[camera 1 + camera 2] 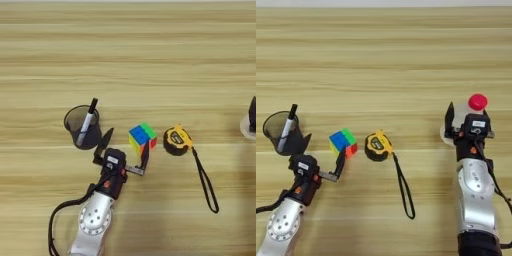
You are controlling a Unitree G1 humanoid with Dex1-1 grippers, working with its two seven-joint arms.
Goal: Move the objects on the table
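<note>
While the strap of the tape measure (378, 145) is trailing toward the near edge of the table (150, 60), ending in a loop nearer than the puzzle cube (142, 138), the left pincer (125, 150) is reaching in from the near side with its two black fingers spread wide; one finger is standing just beside the cube's near right face, the other is pointing at the foot of the black mesh cup (82, 127), and nothing is being held between them. The cube is sitting at the middle of the scene, turned corner-on. It is looking light, rigid and smooth-sided, so I judge a squeeze across two opposite flat faces safer than one across its corners, which could let it twist out. Just right of the cube, apart from it, the tape measure is lying on its side; its body is probably the heaviest and hardest thing here and best taken across its flat sides, since the strap is limp. Well right of the cube, the right pincer (466, 122) is closed around the clear bottle (458, 122) with the red cap (477, 102), likely holding it. The bottle is likely thin-walled, slick and easy to tip. Left of the cube, the cup is holding a marker (87, 122).
</note>
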